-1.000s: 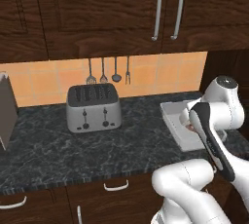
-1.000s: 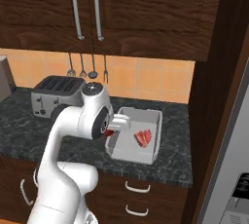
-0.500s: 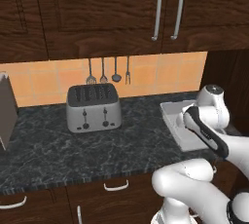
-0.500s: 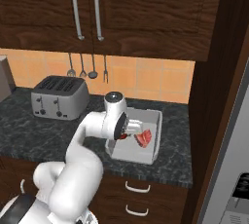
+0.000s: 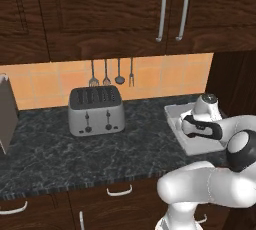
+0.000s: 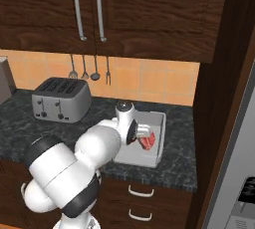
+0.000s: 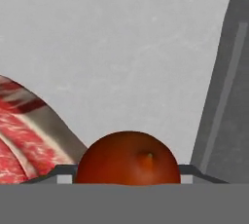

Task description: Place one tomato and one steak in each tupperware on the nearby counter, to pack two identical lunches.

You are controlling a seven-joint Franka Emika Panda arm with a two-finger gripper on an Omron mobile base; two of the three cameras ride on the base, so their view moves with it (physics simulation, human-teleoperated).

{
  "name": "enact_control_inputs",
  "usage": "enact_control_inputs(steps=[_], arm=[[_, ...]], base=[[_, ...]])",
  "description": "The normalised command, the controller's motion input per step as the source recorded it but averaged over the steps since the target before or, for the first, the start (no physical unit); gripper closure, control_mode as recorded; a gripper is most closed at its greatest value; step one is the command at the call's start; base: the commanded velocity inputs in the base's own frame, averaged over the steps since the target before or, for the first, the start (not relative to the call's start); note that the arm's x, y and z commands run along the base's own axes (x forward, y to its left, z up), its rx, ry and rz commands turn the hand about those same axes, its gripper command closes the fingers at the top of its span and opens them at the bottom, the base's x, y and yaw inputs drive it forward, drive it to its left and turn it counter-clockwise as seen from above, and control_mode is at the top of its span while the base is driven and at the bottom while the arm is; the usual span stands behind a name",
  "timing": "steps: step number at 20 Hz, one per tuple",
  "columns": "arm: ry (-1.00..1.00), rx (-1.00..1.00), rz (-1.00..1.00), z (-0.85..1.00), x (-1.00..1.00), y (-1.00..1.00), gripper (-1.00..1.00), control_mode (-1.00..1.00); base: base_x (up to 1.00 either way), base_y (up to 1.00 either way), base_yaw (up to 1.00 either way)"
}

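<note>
A kitchen: toaster [image 5: 96, 110], hanging utensils [image 5: 111, 73], stone counter [image 5: 60, 151], wooden cabinets [image 5: 110, 14]

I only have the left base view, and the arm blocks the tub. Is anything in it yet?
Observer: Yes. The right base view shows a steak lying in the tub.
Operator: Where is the tomato?
Observer: In the hand view the tomato sits between the fingertips, over the tub floor, with the steak to its left.
Operator: Gripped or let go?
Observer: The fingertips flank it closely on both sides; whether they press it, I cannot tell.
</note>
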Motion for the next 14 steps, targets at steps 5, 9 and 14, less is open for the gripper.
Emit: enact_control_inputs(steps=[5,9,14], arm=[[0.00,0.00,0.01,0.19,0.02,-0.02,-1.00,-1.00],[-0.06,0.00,0.04,0.37,-0.56,0.00,-1.00,-1.00],[-0.11,-0.01,0.08,0.56,-0.99,0.19,-1.00,-1.00]], base=[[0.00,0.00,0.00],[0.00,0.00,0.00],[0.00,0.00,0.00]])
